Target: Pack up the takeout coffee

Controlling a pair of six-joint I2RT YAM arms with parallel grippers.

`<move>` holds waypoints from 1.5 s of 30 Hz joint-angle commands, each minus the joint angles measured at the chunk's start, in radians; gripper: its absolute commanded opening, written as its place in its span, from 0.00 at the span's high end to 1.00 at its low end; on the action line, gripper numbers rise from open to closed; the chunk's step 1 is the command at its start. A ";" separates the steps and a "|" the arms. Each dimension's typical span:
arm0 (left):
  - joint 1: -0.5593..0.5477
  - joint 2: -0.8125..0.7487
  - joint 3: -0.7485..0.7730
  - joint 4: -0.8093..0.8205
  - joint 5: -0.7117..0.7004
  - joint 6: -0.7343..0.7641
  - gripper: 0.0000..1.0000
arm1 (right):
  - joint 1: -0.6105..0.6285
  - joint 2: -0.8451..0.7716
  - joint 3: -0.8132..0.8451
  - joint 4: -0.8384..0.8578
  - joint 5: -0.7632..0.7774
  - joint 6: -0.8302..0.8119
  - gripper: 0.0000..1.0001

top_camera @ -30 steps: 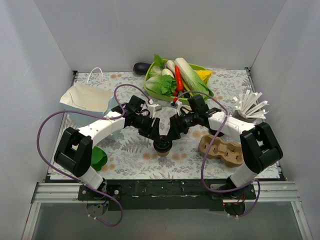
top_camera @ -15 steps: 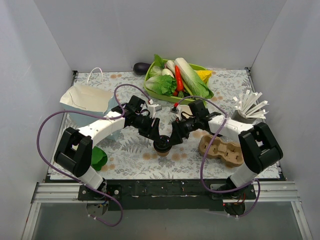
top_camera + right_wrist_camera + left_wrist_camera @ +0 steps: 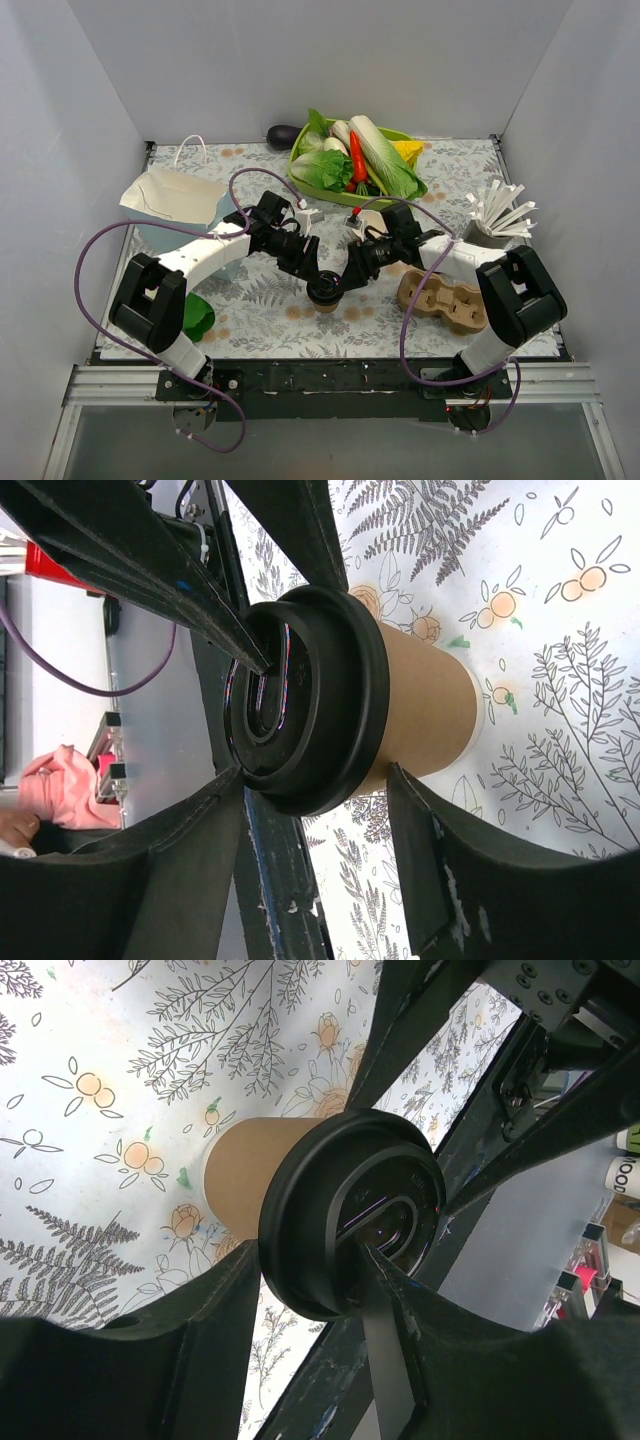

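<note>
Cup of tan kraft paper with black plastic lid (image 3: 325,292) stood upright mid floral-print worktop (image 3: 255,312).
Your left gripper (image 3: 308,1260) had its jaws pinched on the lid's rim; your right gripper (image 3: 315,775) had its jaws closing on the rim too.

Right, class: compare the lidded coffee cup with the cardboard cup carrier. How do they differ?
The coffee cup stands upright, a smooth tan cylinder under a black lid; the cup carrier lies flat, lumpy moulded pulp with open wells. The cup sits between the left gripper and right gripper; the carrier lies apart, to its right, no gripper on it. Both are brownish paper goods.
</note>
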 commanded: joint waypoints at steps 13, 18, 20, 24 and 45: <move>0.000 0.084 0.006 0.033 0.050 -0.036 0.60 | -0.079 0.092 -0.070 0.116 0.013 0.104 0.42; 0.008 0.118 -0.003 0.060 0.073 -0.067 0.62 | -0.081 0.118 -0.067 0.116 0.019 0.111 0.43; 0.014 0.129 -0.003 0.074 0.076 -0.078 0.63 | -0.082 0.121 -0.067 0.111 0.028 0.110 0.43; 0.014 0.161 0.011 0.062 0.087 -0.067 0.63 | -0.088 0.134 -0.073 0.114 0.043 0.119 0.45; 0.025 0.285 -0.058 0.168 0.075 -0.089 0.68 | -0.093 0.203 -0.050 0.053 0.148 0.110 0.49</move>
